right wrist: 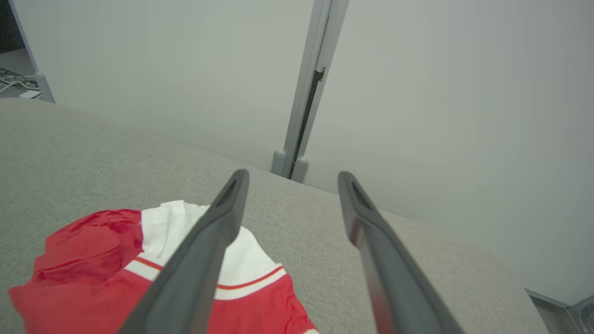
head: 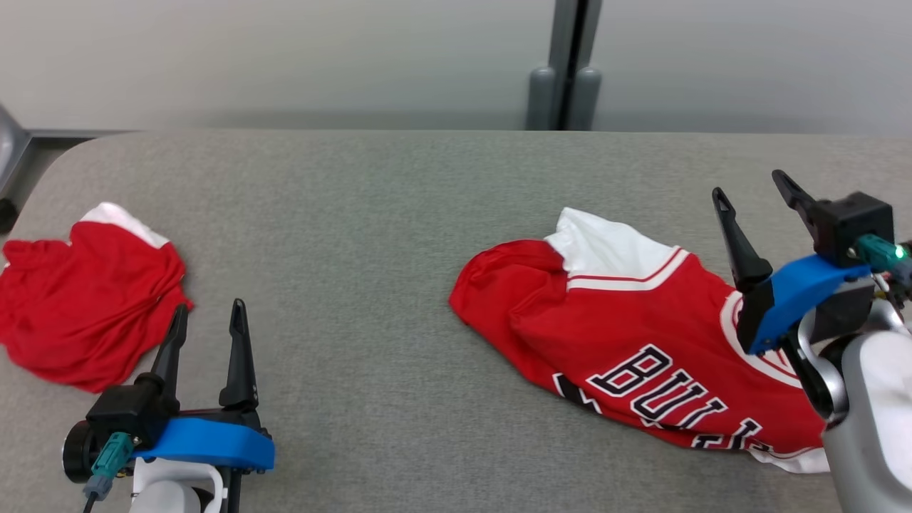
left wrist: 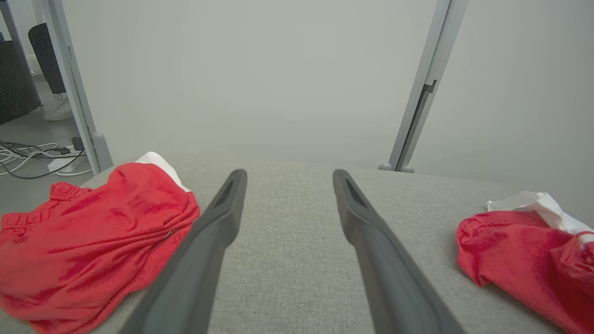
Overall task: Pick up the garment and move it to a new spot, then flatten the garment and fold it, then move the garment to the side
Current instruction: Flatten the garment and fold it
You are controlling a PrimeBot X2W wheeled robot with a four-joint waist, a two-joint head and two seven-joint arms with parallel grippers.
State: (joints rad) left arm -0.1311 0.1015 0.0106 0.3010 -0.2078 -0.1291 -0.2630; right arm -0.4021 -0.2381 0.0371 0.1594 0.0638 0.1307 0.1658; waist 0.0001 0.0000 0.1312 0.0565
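a: where is the garment?

b: the red and white jersey (head: 641, 342) lies crumpled on the right half of the grey tabletop (head: 399, 235), its white collar end towards the wall. my right end effector (head: 748, 182) hovers over the jersey's right end, fingers (head: 737, 242) spread wide with nothing between them.

a: and your other arm?

b: my left end effector (head: 209, 306) is spread apart and empty too. it sits low at the near left, just beside a second red garment (head: 85, 299) bunched at the tabletop's left edge.

a: what does the head view give that the wrists don't?

b: the black lettering on the jersey (i can read "bul"; the rest runs under my pale right forearm (head: 869, 427)). from the right wrist i see the collar end with its thin red stripe. from the left wrist i see a red lobe and a bit of white, cut off at the right edge.

a: do the wrists add anything?

b: the left wrist view looks past the tabletop's corner to cables (left wrist: 32, 155) on the floor, and something pale beyond them is too blurred to name. i cannot tell whether my right fingers touch the cloth.
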